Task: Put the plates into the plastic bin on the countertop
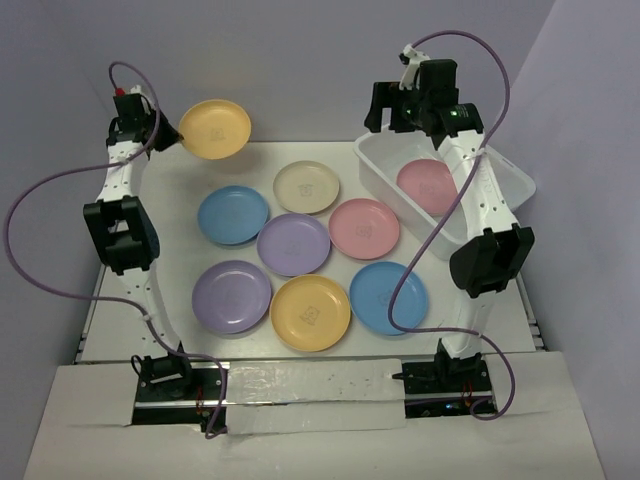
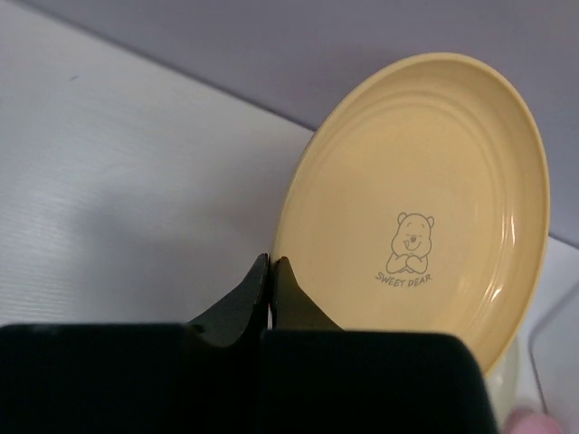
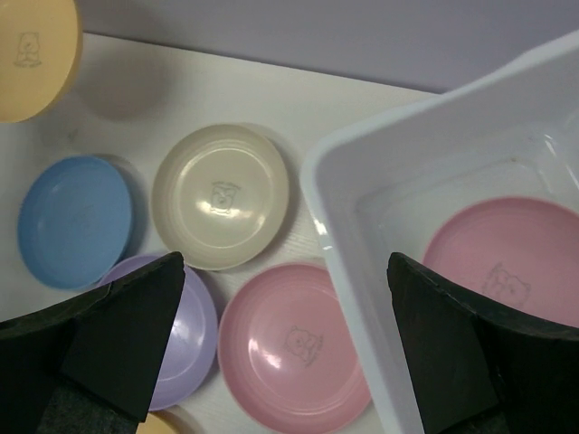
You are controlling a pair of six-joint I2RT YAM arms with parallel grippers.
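Observation:
My left gripper [image 1: 176, 134] [image 2: 271, 262] is shut on the rim of a yellow plate [image 1: 214, 129] [image 2: 425, 208] and holds it tilted in the air above the far left of the countertop [image 1: 260, 155]. My right gripper [image 1: 392, 108] [image 3: 285, 316] is open and empty, high above the far left corner of the plastic bin [image 1: 385, 180] [image 3: 353, 235]. A pink plate [image 1: 425, 185] [image 3: 507, 262] lies in the bin. On the countertop lie several plates: beige [image 1: 307, 186], blue [image 1: 233, 214], purple [image 1: 293, 243], pink [image 1: 364, 228], purple [image 1: 231, 296], yellow [image 1: 310, 312], blue [image 1: 388, 297].
The bin stands at the far right. The lying plates fill the table's middle. A grey wall rises behind the table. White boards [image 1: 300, 420] lie around the arm bases at the near edge.

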